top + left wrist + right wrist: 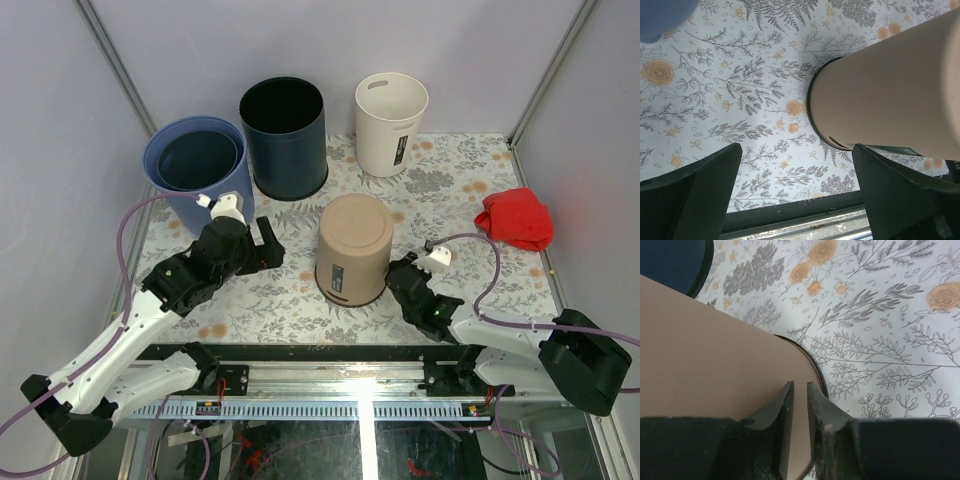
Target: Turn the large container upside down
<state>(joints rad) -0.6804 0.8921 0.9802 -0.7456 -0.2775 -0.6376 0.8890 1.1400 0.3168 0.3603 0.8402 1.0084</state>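
Observation:
A tan container (352, 245) stands mouth down in the middle of the flowered table, its flat base on top. It also shows in the left wrist view (890, 85) and the right wrist view (705, 350). My left gripper (268, 245) is open and empty, a little to the container's left; its jaws (796, 150) frame bare table beside the rim. My right gripper (400, 275) is low at the container's right side. Its fingers (799, 385) are nearly together with nothing between them, close against the tan wall near the dark rim.
At the back stand a light blue bin (195, 165) with a darker bin nested inside, a dark navy bin (285, 135) and a white bin (390, 120), all mouth up. A red cloth (515, 218) lies at the right. The metal front rail (350, 350) runs in front of the grippers.

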